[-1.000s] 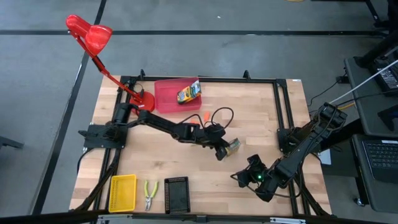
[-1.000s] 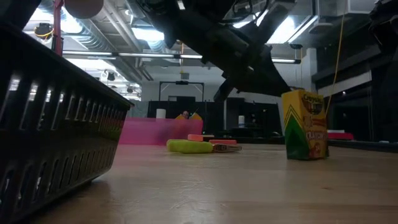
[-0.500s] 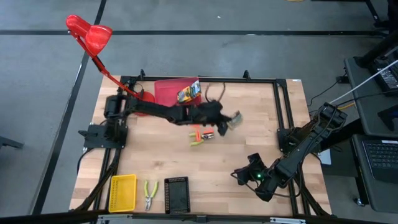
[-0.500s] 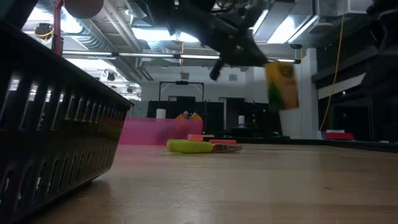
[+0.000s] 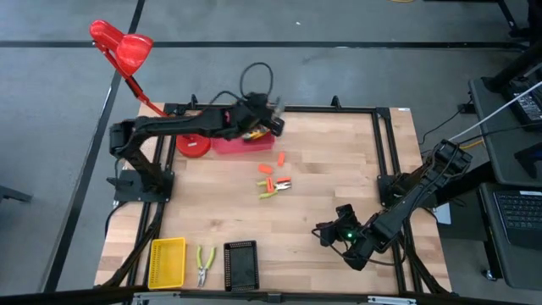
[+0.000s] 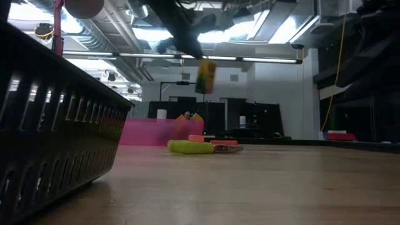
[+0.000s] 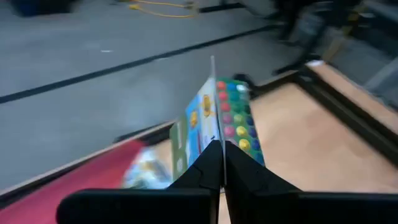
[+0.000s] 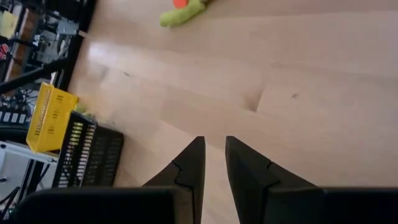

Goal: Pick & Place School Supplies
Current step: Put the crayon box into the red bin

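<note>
My left gripper [image 5: 268, 124] is shut on a green-and-yellow printed box [image 6: 206, 76] and holds it in the air above the far right corner of the red tray [image 5: 227, 138]. A second printed box [image 7: 146, 171] lies inside that tray. On the table's middle lie stubby orange pieces [image 5: 277, 158] and a yellow-green-handled small tool [image 5: 273, 188], which the low view also shows [image 6: 190, 147]. Yellow-green pliers [image 5: 203, 264] lie near the near edge. My right gripper [image 5: 326, 230] hovers low over the table's right near part, fingers a narrow gap apart [image 8: 213, 149]. My left gripper pinches the printed box between its two fingers at the box's upper end [image 7: 217, 134], where the fingers close together. The box is lifted clear, hangs below the fingers slightly tilted [image 6: 206, 76], and is over the red tray.
A red desk lamp [image 5: 127, 47] stands with its base [image 5: 193, 144] at the tray's left. A yellow tray [image 5: 167, 261] and a black tray [image 5: 240, 265] sit at the near edge. A black frame rail [image 5: 385, 144] borders the table. Bare wood lies between the arms.
My left gripper has lifted the printed box off the table's middle-right, where it stood upright, and swung it up and toward the far left, over the red tray. The box now hangs in the air. The tool and orange pieces, earlier under the arm, now show.
</note>
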### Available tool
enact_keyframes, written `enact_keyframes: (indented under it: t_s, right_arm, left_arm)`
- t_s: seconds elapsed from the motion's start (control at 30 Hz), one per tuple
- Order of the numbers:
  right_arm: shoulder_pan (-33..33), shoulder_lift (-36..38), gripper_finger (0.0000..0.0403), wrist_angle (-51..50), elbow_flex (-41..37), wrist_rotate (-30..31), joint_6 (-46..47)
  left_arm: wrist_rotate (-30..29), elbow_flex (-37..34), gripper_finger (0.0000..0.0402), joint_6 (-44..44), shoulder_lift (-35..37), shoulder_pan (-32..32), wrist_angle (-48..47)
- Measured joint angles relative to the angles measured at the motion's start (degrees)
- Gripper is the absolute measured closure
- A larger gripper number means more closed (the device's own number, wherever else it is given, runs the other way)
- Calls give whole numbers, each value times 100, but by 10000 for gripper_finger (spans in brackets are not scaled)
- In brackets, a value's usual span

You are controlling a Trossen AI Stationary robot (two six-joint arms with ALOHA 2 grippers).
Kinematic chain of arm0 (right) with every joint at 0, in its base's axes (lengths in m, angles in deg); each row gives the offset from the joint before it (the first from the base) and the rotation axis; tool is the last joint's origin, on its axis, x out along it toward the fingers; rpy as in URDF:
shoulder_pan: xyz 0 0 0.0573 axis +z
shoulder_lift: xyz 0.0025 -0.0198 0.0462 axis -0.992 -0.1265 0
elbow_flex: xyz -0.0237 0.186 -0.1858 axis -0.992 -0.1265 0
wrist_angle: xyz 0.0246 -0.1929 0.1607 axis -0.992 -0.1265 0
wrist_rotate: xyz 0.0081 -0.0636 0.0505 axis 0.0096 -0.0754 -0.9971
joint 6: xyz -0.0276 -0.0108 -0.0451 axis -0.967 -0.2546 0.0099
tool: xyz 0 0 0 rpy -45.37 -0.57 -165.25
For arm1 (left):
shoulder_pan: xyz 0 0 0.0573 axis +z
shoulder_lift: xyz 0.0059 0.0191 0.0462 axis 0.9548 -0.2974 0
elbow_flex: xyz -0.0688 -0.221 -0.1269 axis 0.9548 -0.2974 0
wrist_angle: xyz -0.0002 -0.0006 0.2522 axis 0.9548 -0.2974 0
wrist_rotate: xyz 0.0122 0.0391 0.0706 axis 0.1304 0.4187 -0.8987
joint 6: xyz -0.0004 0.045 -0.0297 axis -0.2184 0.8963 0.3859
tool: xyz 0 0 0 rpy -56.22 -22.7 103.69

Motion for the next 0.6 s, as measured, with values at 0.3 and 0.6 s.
enact_keyframes:
  t_s: [0.3,0.6]
  right_arm:
    - [-136,-1,335,-24,0,216,-69]
    - [-163,-1,335,-25,0,210,-130]
  left_arm:
    - [-455,-911,400,-792,871,207,-587]
    - [-344,-2199,400,-1532,966,211,536]
